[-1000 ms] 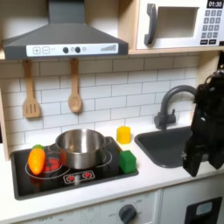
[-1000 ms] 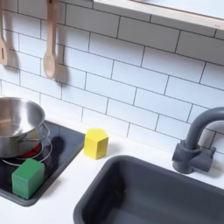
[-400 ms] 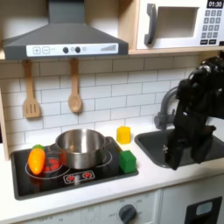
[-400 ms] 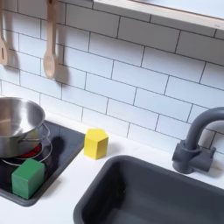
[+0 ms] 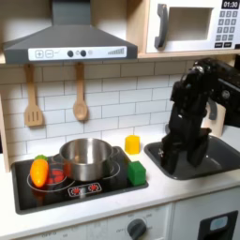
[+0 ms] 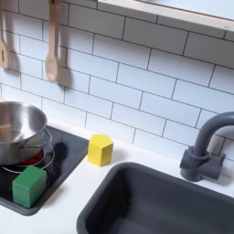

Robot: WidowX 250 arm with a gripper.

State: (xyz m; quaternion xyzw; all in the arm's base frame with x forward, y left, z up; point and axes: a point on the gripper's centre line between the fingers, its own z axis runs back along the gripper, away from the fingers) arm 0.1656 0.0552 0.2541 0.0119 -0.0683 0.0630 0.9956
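Note:
In the first exterior view my black gripper (image 5: 178,163) hangs low over the left part of the dark sink (image 5: 221,152), fingers pointing down; its dark shape hides how the jaws stand. Just to its left on the white counter stand a yellow block (image 5: 133,143) and a green block (image 5: 137,172), the green one on the stove's right corner. The second exterior view shows the yellow block (image 6: 100,149) next to the sink (image 6: 160,203), and the green block (image 6: 29,186) on the stove.
A steel pot (image 5: 86,157) and an orange carrot (image 5: 38,171) sit on the black stove (image 5: 94,190). The grey faucet (image 6: 207,146) rises behind the sink. A wooden spoon (image 5: 81,97) and spatula (image 5: 33,101) hang on the tiled wall. A microwave (image 5: 192,23) is overhead.
In the first exterior view the arm has swung left from the right edge and now stands over the sink's left side, closer to the blocks. The blocks and pot have not moved.

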